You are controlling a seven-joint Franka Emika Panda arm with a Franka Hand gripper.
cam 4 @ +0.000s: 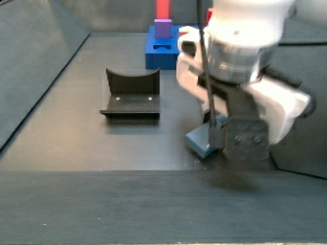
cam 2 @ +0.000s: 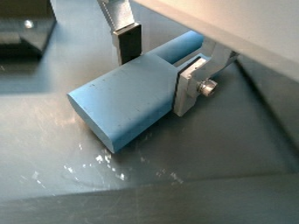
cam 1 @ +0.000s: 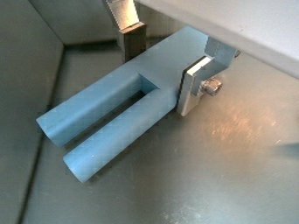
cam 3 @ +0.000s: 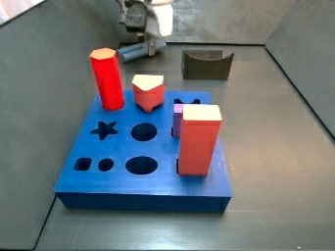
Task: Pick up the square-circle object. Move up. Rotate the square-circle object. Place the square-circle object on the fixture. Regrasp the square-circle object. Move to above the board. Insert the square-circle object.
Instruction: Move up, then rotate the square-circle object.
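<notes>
The square-circle object [cam 1: 117,109] is a slim grey-blue peg lying flat on the grey floor; it also shows in the other wrist view [cam 2: 122,105]. My gripper [cam 1: 163,66] straddles it with its jaws closed on it. One finger [cam 1: 197,83] sits against the peg's side and the other finger [cam 1: 132,39] sits against the opposite side. In both side views the gripper [cam 3: 141,34] [cam 4: 224,134] is low over the peg [cam 3: 135,46] [cam 4: 198,144]. The fixture [cam 3: 207,64] [cam 4: 130,93] stands apart from it. The blue board [cam 3: 144,157] lies nearby.
On the board stand a red hexagonal column [cam 3: 106,78], a short red piece with a pale top [cam 3: 148,93] and a big red block with a pale top [cam 3: 198,139]. Grey walls [cam 1: 30,52] enclose the floor close beside the peg.
</notes>
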